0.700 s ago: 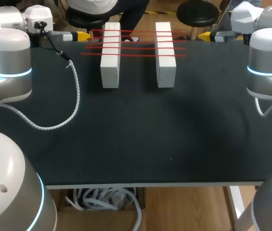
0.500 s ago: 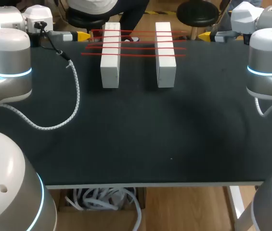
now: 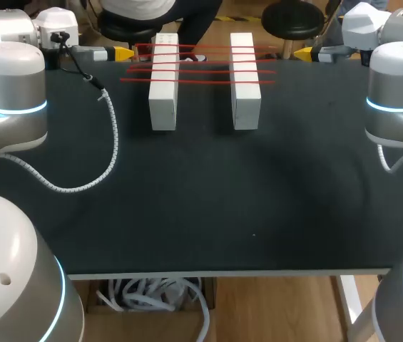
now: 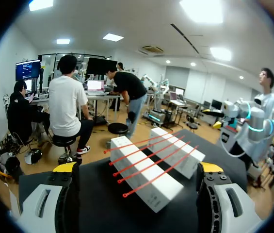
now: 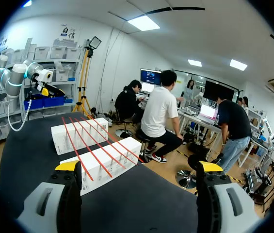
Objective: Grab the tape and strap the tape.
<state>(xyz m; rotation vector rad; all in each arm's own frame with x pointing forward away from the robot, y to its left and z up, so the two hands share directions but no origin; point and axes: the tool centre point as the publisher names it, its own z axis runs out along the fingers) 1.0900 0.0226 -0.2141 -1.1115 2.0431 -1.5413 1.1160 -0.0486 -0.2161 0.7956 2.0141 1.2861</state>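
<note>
Red tape strips (image 3: 201, 70) lay stretched across the left block (image 3: 163, 96) and the right block (image 3: 246, 100), both white, standing side by side at the far part of the black table (image 3: 222, 185). The left gripper (image 3: 123, 53) hung just beside the strips' left ends and the right gripper (image 3: 302, 53) near their right ends, each with fingers spread wide, holding nothing

Tape strips (image 3: 205, 70) across two parallel blocks (image 3: 164, 89) at table's (image 3: 222, 192) rear

The left tool (image 3: 124, 53), right tool (image 3: 302, 53) and tape (image 3: 205, 70) show no movement.
</note>
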